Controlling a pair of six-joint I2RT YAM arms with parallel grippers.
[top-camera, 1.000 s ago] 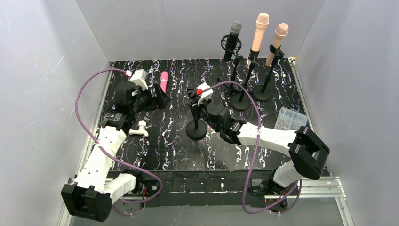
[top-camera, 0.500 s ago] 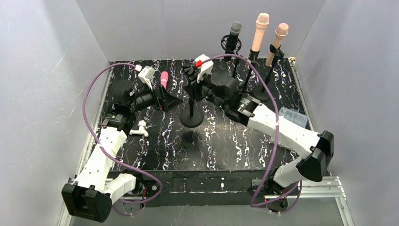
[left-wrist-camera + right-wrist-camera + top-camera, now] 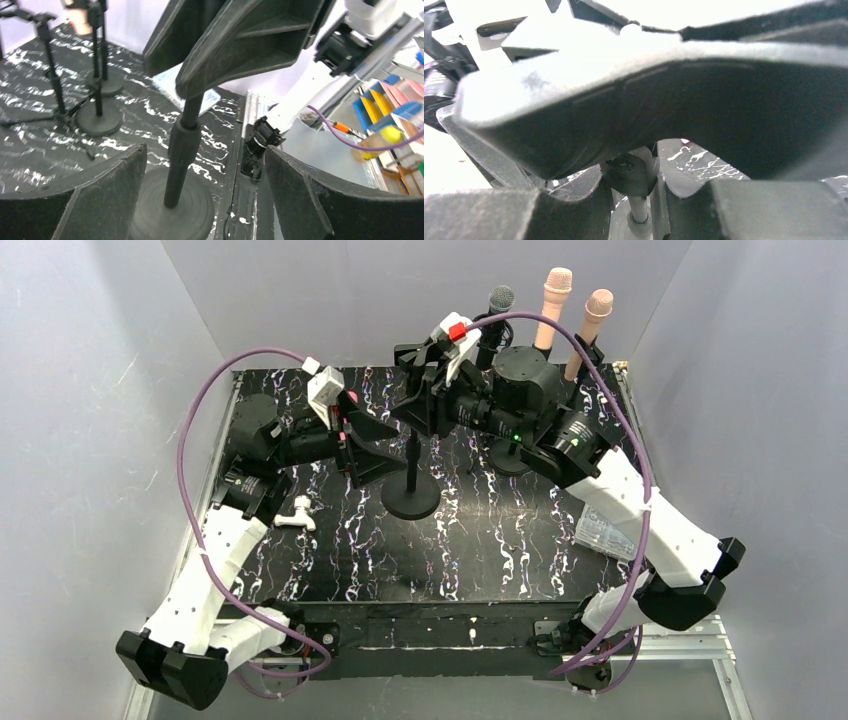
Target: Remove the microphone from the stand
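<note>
A black stand (image 3: 413, 465) with a round base (image 3: 411, 502) carries no microphone. My right gripper (image 3: 428, 390) is shut on the clip at its top, which shows as a black knob (image 3: 631, 175) between the jaws (image 3: 639, 202). My left gripper (image 3: 368, 445) is open, and the pole (image 3: 182, 150) stands between its fingers (image 3: 75, 200), nearer the left one and untouched. A pink microphone (image 3: 349, 400) lies on the table behind the left gripper, mostly hidden. The base (image 3: 172, 212) is clear of the table.
Three more stands at the back right hold a black microphone (image 3: 500, 300) and two beige-pink ones (image 3: 556, 285) (image 3: 598, 305). A small white fitting (image 3: 297, 515) lies at the left. A clear plastic box (image 3: 603, 525) sits under the right arm. Walls enclose the table.
The right gripper has carried the stand up. The left gripper has swung right until its fingers flank the pole, and has narrowed a little.
</note>
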